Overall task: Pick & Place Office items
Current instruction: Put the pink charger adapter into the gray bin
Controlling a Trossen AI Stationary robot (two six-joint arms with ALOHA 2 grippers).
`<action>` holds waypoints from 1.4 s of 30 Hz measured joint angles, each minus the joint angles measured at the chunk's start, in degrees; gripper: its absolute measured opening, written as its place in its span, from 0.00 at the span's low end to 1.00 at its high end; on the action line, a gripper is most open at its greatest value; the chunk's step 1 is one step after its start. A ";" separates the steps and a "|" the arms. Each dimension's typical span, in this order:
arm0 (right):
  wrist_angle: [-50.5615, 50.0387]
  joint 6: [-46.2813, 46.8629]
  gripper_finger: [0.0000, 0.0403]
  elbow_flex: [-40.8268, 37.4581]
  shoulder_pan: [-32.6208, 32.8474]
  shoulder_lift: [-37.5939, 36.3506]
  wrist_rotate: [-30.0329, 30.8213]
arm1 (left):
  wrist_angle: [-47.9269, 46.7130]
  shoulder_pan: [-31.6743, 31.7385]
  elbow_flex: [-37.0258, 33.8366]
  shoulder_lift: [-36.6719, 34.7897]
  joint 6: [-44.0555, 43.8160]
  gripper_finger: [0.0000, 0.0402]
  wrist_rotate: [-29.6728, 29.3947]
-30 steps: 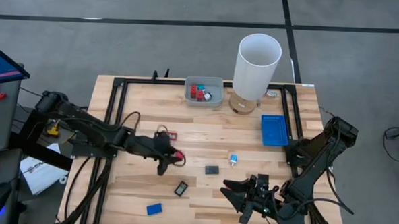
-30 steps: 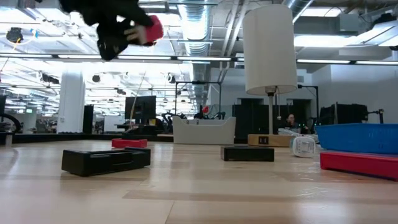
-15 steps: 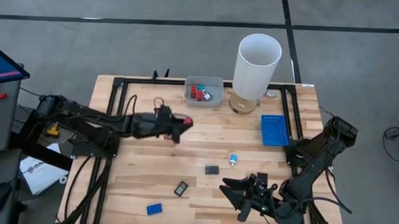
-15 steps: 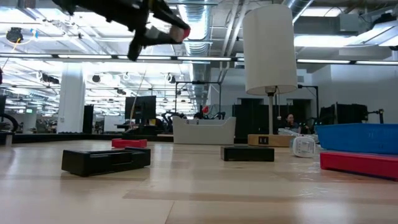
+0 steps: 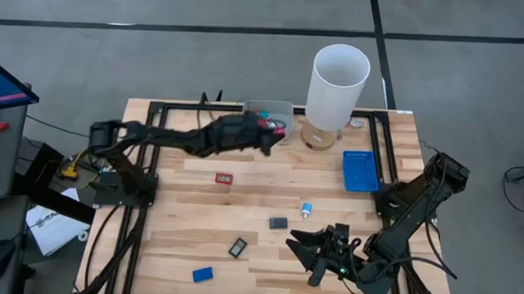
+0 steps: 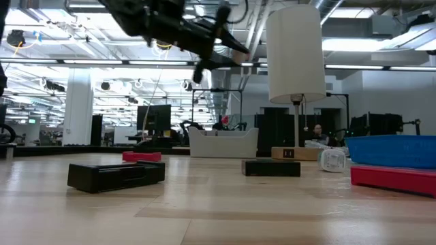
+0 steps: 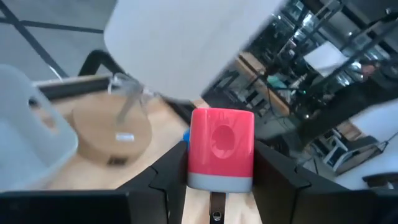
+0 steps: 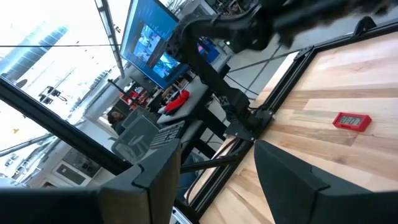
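My left gripper (image 5: 264, 140) hangs over the grey tray (image 5: 281, 108) at the table's far edge, shut on a red block with a grey bottom band (image 7: 221, 146). In the low view the left gripper (image 6: 230, 49) is high above the table. Red and blue pieces lie in the tray. On the table lie a red framed rectangle (image 5: 223, 177), a white-and-blue piece (image 5: 306, 208), a black block (image 5: 278, 223), a black framed rectangle (image 5: 238, 247) and a blue block (image 5: 202, 274). My right gripper (image 5: 309, 255) waits open at the near right. My left gripper pinches the red block between its two fingers, one finger (image 7: 166, 177) on each opposite side face (image 7: 194, 155). The arm reaches in from the table's left, fingers slanting a little downward. The block is lifted clear, above the grey tray.
A tall white lamp shade (image 5: 338, 84) on a round wooden base (image 5: 315, 138) stands just right of the grey tray. The flat blue tray (image 5: 360, 170) lies at the right. A black frame (image 5: 152, 124) edges the table. People and desks show in the room beyond.
My left gripper has risen from the table's middle left and swung toward the far edge and to the right, carrying the red block clear of the table, until it hangs over the grey tray. It has stayed shut on the block.
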 joint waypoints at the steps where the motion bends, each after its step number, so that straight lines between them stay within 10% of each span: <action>1: 0.04 0.12 0.49 0.01 0.00 0.00 -0.02 | 0.00 1.15 2.28 1.85 0.00 0.34 0.94; 15: 0.02 1.13 0.49 0.00 0.00 0.00 0.13 | -20.95 12.96 24.32 12.51 -0.38 0.34 2.50; 42: 0.02 1.16 0.49 0.00 0.00 0.00 0.15 | -32.40 9.68 24.96 20.94 10.02 0.34 -12.57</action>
